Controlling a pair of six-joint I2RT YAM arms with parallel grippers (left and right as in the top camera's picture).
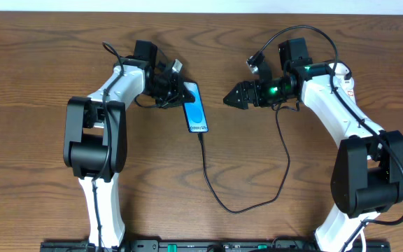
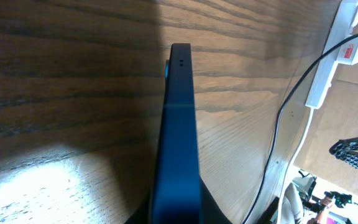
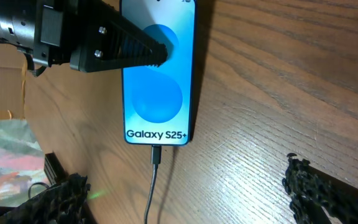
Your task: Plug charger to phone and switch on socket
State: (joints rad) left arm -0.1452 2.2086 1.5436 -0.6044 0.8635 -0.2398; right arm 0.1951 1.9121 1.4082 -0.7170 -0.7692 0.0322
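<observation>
Charger point(image 1: 208, 175) seated in the phone point(image 1: 196, 108) your left pincer point(image 1: 179, 91) grips, send your released right pincer point(image 1: 229, 99) from beside the phone to the socket point(image 2: 331, 50) switch.

Charger point(image 1: 209, 180) tip in phone point(image 1: 196, 108)

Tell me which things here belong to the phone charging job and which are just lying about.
Job: phone, gripped by the left pincer; charger, its tip in the phone's bottom edge; socket.
Lying about: coloured clutter, too blurred to name.
</observation>
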